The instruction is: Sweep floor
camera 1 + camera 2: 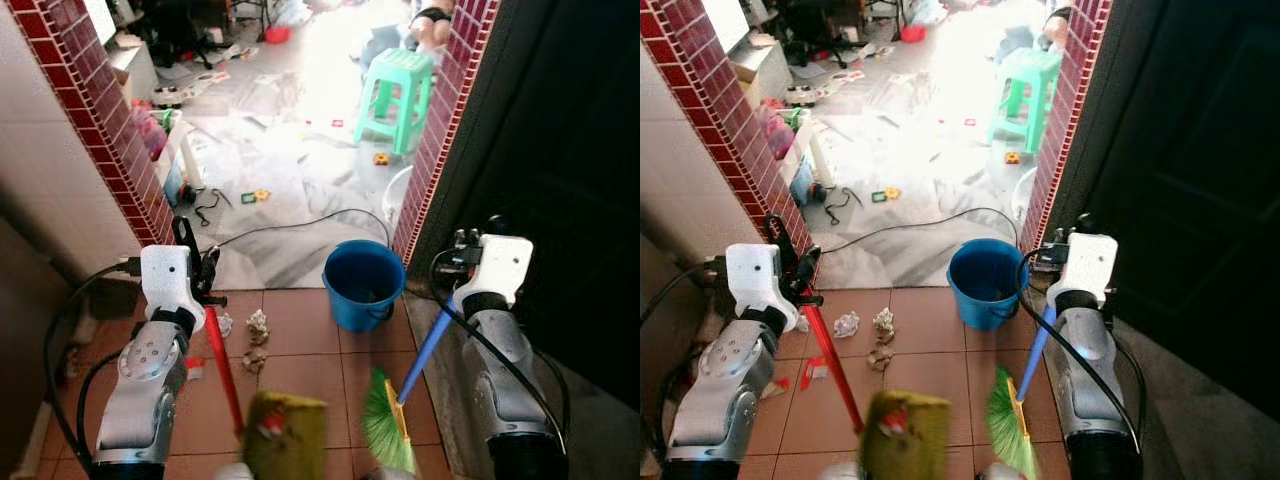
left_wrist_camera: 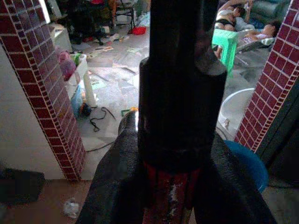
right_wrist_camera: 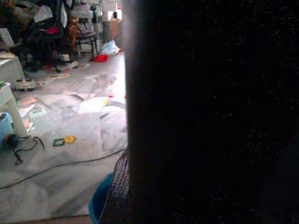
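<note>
Clearly no readable writing shows, and the left gripper (image 1: 195,262) is closed around the red metal handle (image 1: 224,368) of an olive dustpan (image 1: 285,436). The right gripper (image 1: 466,250) grips the blue handle (image 1: 428,352) of a green-bristled broom (image 1: 386,428). Crumpled paper scraps (image 1: 256,328) lie on the terracotta tile floor (image 1: 300,370) near a round blue plastic bucket (image 1: 363,284), at the edge where grey marble flooring (image 1: 290,190) opens between red brick pillars (image 1: 115,125).
</note>
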